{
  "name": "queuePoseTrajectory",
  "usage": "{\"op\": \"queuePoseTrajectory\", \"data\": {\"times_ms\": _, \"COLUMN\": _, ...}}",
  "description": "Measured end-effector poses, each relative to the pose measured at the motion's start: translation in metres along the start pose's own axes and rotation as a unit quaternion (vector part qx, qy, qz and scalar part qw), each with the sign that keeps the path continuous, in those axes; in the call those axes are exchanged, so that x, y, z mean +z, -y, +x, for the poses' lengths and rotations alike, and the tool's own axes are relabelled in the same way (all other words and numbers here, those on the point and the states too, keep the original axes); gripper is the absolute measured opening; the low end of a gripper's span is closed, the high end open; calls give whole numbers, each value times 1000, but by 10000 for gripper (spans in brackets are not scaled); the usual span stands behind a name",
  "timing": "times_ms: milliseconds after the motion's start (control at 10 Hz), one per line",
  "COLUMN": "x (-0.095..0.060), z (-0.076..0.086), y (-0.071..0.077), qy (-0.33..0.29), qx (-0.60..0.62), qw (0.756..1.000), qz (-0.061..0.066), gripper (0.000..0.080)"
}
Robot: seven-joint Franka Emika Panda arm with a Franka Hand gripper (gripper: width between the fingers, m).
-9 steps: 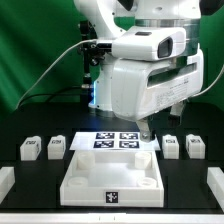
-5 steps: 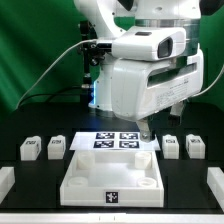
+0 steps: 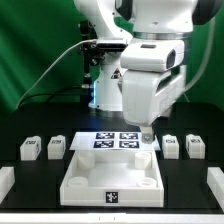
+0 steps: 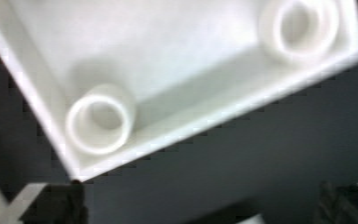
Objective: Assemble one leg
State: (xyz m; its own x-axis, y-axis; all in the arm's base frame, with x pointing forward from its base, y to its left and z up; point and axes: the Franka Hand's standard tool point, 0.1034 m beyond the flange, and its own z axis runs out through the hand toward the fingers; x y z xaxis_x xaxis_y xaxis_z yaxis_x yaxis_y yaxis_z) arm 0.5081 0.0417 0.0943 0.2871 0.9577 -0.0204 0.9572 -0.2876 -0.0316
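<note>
Overview from the exterior view: the gripper hangs over the bare tabletop, to the right of the tray-like piece. The nearest leg stands untouched on the table, just toward the exterior view's right of it. Other legs sit further off. Wrist view: round sockets fill the picture, and the blurred fingers seem spread wide, holding nothing.

wall: green backdrop | surface: black tabletop | light: bright, even
</note>
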Motion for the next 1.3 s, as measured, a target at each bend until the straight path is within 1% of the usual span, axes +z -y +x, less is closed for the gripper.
{"op": "queuePoseTrajectory", "data": {"times_ms": 100, "x": 2, "z": -15, "y": 4, "qy": -2, "qx": -70, "qw": 998, "qz": -1, "gripper": 650}}
{"op": "queuePoseTrajectory", "data": {"times_ms": 200, "x": 3, "z": -21, "y": 1, "qy": 0, "qx": -109, "qw": 994, "qz": -1, "gripper": 650}}
{"op": "queuePoseTrajectory", "data": {"times_ms": 300, "x": 3, "z": -20, "y": 1, "qy": 2, "qx": -134, "qw": 991, "qz": -1, "gripper": 650}}
{"op": "queuePoseTrajectory", "data": {"times_ms": 500, "x": 4, "z": -21, "y": 2, "qy": 2, "qx": -125, "qw": 992, "qz": 0, "gripper": 650}}
{"op": "queuePoseTrajectory", "data": {"times_ms": 600, "x": 7, "z": -23, "y": 5, "qy": 3, "qx": -128, "qw": 992, "qz": 1, "gripper": 650}}
{"op": "queuePoseTrajectory", "data": {"times_ms": 700, "x": 21, "z": -32, "y": 22, "qy": 0, "qx": -135, "qw": 991, "qz": -1, "gripper": 650}}
{"op": "queuePoseTrajectory", "data": {"times_ms": 800, "x": 40, "z": -46, "y": 48, "qy": -2, "qx": -141, "qw": 990, "qz": 1, "gripper": 650}}
{"op": "queuePoseTrajectory", "data": {"times_ms": 900, "x": 55, "z": -60, "y": 60, "qy": -5, "qx": -145, "qw": 989, "qz": 5, "gripper": 650}}
{"op": "queuePoseTrajectory", "data": {"times_ms": 1000, "x": 70, "z": -69, "y": 60, "qy": -9, "qx": -138, "qw": 990, "qz": 6, "gripper": 650}}
{"op": "queuePoseTrajectory", "data": {"times_ms": 1100, "x": 83, "z": -73, "y": 57, "qy": -11, "qx": -130, "qw": 991, "qz": 12, "gripper": 650}}
{"op": "queuePoseTrajectory", "data": {"times_ms": 1200, "x": 89, "z": -73, "y": 54, "qy": -12, "qx": -128, "qw": 992, "qz": 15, "gripper": 650}}
{"op": "queuePoseTrajectory", "data": {"times_ms": 1300, "x": 89, "z": -73, "y": 54, "qy": -12, "qx": -127, "qw": 992, "qz": 15, "gripper": 650}}
